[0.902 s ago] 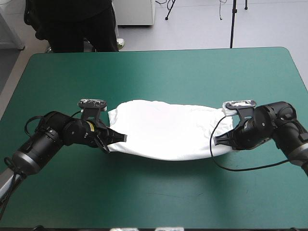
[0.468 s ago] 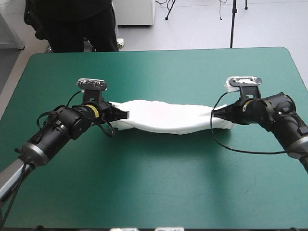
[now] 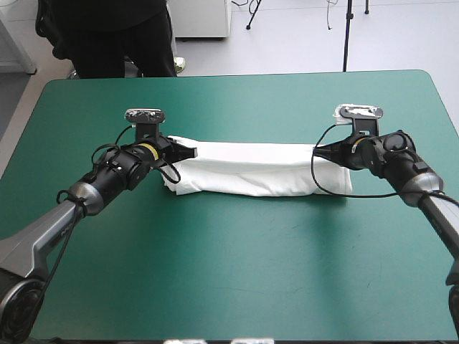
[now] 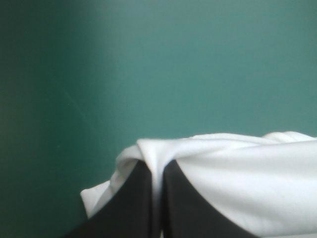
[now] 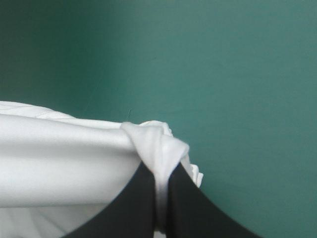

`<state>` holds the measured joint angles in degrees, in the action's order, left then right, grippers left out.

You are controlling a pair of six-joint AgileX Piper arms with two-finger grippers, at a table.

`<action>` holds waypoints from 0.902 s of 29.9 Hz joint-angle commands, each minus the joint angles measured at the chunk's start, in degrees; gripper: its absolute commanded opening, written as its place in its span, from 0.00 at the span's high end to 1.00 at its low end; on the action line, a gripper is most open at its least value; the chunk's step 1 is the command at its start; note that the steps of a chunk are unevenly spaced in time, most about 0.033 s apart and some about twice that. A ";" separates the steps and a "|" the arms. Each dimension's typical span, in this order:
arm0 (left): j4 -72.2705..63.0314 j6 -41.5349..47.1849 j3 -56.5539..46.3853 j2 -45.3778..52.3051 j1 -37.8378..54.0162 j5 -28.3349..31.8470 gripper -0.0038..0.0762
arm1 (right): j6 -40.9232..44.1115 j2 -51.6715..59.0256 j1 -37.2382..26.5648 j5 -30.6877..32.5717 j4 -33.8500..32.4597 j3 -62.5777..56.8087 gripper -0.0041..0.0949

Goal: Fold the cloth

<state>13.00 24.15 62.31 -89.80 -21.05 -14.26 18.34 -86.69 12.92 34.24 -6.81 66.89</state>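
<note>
Since the earlier frames, both arms have carried the T-shirt (image 3: pixel 262 172) toward the tabletop's far edge. What was first a broad sagging sheet, then a narrower, smooth one, now lies as a long, flat folded band. You'll find it across the middle of the tabletop, a little nearer the far edge than the near one. It runs parallel to those edges over the teal-green cover (image 3: pixel 237 272).

Your left gripper (image 3: pixel 188 152) sits at the band's left end, along its far side, and is clenched on the fabric there. In the left wrist view the gripper (image 4: pixel 157 171) has its black fingers (image 4: pixel 131 203) pressed almost together, with a thin ridge of white cloth (image 4: pixel 237 183) pinched between them and more of it bunched around the tips.

Your right gripper (image 3: pixel 320 150) mirrors this at the band's right end, also on the far side. Its wrist view shows the gripper (image 5: pixel 161 178) nipped tight on a small knot of the T-shirt (image 5: pixel 59 163), which puckers up just above the tips, while the rest of the cloth stretches away smoothly toward the other arm.

Both ends of the band are held up above the cover. The near long edge of the fold lies slightly rumpled at the left end.
</note>
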 commanded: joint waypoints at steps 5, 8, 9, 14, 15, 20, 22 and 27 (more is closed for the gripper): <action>-0.52 0.46 2.11 -4.09 -0.01 6.98 0.95 | -0.61 -4.19 -0.78 -4.47 -0.25 1.95 0.97; -0.52 0.46 2.11 -5.48 -0.01 6.81 0.95 | -0.61 -6.55 -0.78 -3.46 0.47 1.95 0.97; -0.52 0.46 2.11 -5.85 -0.01 6.71 0.94 | -1.65 -7.19 -0.78 -2.73 1.49 1.95 0.97; -0.52 0.11 2.11 -7.19 -0.01 5.65 0.78 | -13.51 -10.09 -0.86 0.57 12.06 1.95 0.85; -0.52 0.11 2.11 -7.32 -0.01 5.50 0.71 | -13.91 -10.19 -0.86 0.77 13.11 1.95 0.80; -0.52 0.11 2.11 -5.97 -0.01 4.99 0.36 | -14.16 -9.27 -0.86 5.34 12.28 3.67 0.50; -0.52 0.11 2.11 -4.33 -0.01 3.51 0.32 | -14.16 -8.27 -0.86 8.93 12.16 5.12 0.39; -0.52 -0.13 2.11 1.94 -0.01 -2.05 0.32 | -14.16 -3.73 -0.86 14.25 11.53 8.22 0.32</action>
<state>12.70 24.04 62.48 -94.05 -21.05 -16.12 4.77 -95.87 12.34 46.93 5.04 72.04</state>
